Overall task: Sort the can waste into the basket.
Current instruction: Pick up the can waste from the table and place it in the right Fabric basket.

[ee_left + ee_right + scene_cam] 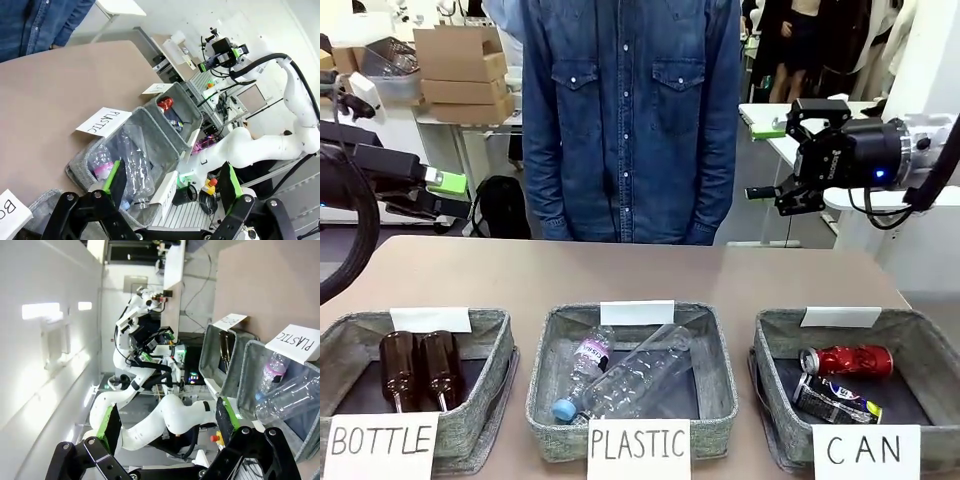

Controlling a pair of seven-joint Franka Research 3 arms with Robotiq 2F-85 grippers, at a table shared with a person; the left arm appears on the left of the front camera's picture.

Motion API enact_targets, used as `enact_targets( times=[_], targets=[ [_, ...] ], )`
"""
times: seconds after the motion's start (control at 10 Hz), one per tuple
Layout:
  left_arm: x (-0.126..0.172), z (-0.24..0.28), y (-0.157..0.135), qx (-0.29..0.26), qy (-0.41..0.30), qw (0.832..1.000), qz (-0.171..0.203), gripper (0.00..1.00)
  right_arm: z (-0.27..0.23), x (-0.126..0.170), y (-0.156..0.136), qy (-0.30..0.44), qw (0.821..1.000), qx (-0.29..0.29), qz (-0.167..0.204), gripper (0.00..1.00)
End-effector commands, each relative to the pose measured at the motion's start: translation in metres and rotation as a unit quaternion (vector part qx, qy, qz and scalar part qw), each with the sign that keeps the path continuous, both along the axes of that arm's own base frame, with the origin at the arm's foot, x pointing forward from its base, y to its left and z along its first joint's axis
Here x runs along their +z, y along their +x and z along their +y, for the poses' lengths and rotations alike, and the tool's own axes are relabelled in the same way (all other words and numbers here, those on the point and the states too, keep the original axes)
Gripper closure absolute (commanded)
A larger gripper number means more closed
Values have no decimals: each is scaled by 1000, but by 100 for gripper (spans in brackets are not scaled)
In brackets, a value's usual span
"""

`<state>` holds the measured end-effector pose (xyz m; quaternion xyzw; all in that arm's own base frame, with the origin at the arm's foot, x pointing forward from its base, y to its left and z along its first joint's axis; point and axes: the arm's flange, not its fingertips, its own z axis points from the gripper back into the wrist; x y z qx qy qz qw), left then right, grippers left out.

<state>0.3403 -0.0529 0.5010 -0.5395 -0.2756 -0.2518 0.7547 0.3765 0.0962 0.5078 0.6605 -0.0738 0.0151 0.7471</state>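
Observation:
The shiny red can [847, 360] and the silvery-dark can [835, 398] lie side by side in the grey basket [772, 345] signed "CAN" at the front right of the table. The left wrist view shows the same red can [165, 103] and dark can [175, 123] inside that basket [196, 116]. My right gripper [765, 160] hangs open high above the table's right edge, holding nothing; its fingers [107, 422] stand wide apart. My left gripper [455, 195] is open and empty off the table's left side, with its fingers [116, 176] spread.
The middle basket [542, 375] signed "PLASTIC" holds clear plastic bottles [640, 375]. The left basket [502, 340] signed "BOTTLE" holds two brown glass bottles [420, 368]. A person in a denim shirt [630, 120] stands at the far side. The tabletop [620, 270] behind the baskets is bare.

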Motion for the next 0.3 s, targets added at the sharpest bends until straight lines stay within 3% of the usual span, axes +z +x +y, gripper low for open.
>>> enact_targets(
  times=[0.0,0.2],
  targets=[
    [3,-1,0,-1,-11,1000,5,4,3,-1,3,6,1000,-8,-13,0],
    [3,-1,0,-1,-11,1000,5,4,3,-1,3,6,1000,-8,-13,0]
  ],
)
